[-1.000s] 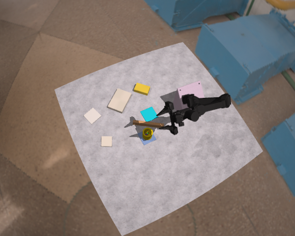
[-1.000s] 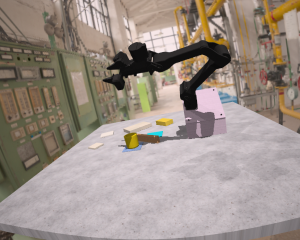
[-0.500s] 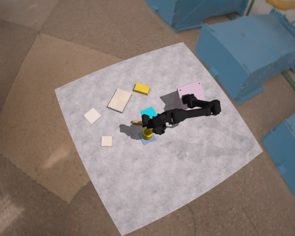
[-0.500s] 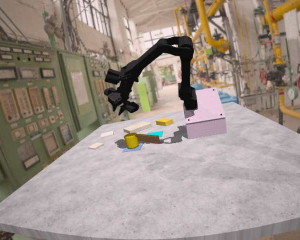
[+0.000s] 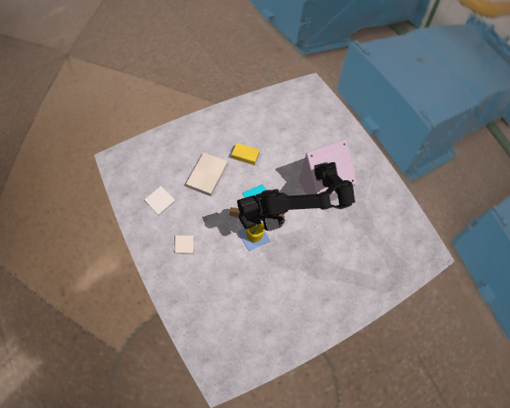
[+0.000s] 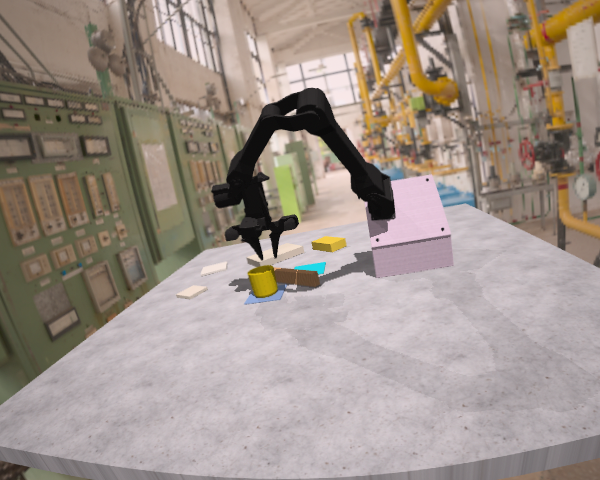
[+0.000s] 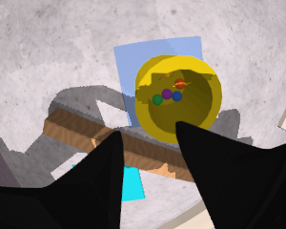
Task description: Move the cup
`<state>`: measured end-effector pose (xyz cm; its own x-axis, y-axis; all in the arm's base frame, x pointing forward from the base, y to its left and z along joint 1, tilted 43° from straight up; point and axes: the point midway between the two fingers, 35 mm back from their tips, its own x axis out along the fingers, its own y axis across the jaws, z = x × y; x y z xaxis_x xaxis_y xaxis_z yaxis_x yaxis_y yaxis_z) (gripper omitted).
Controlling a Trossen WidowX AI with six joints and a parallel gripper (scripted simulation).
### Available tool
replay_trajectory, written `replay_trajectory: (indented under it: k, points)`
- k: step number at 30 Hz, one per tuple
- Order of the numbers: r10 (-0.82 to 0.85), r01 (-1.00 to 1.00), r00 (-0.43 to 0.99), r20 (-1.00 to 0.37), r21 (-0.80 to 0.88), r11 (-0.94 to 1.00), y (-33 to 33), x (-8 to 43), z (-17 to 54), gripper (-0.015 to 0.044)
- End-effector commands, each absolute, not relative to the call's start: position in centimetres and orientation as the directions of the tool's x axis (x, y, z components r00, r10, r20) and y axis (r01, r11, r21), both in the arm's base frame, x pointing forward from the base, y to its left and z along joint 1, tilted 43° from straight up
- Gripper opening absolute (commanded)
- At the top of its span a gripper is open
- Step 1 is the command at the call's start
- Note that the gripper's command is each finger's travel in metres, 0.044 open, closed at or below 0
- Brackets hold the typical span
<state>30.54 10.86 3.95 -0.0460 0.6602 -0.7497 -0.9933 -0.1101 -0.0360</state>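
The cup (image 6: 261,280) is the small yellow piece here, so start with what carries it: the grey desk (image 6: 341,372), whose broad surface at the front of the exterior view holds nothing but shadow out to its curved rim. The pink block (image 6: 414,227) that bears the arm stands well apart behind the pincer. The long cream slab (image 5: 206,172), the yellow block (image 5: 245,153) and two small cream tiles (image 5: 159,200) (image 5: 184,244) lie spread beyond and to one side of the pincer, apart from it and from each other. The brown bar (image 6: 296,277) lies just beside the cup, between it and the cyan pad (image 6: 311,267). The cup stands upright on the blue pad (image 6: 263,297), right below the pincer.

The pincer points straight down, its tips just above the cup's rim and apart from it; the fingers stand partly closed with a gap between them and nothing in it.

The top view hides most of the cyan pad and the bar under the arm. The wrist view alone looks into the cup (image 7: 177,98) and shows the marbles (image 7: 169,94), green, purple, blue and orange, bunched at its bottom, with the two dark fingers framing the near rim.
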Motion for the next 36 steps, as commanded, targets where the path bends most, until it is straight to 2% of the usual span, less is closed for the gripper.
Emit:
replay_trajectory:
  k: [1,36]
  points:
    - [0.674,-0.990,-0.052,-0.737,-0.049,-0.129,11.1,30.4,4.3,0.0167]
    - [0.675,-0.990,-0.052,-0.736,-0.049,-0.129,14.6,30.1,0.4,0.0167]
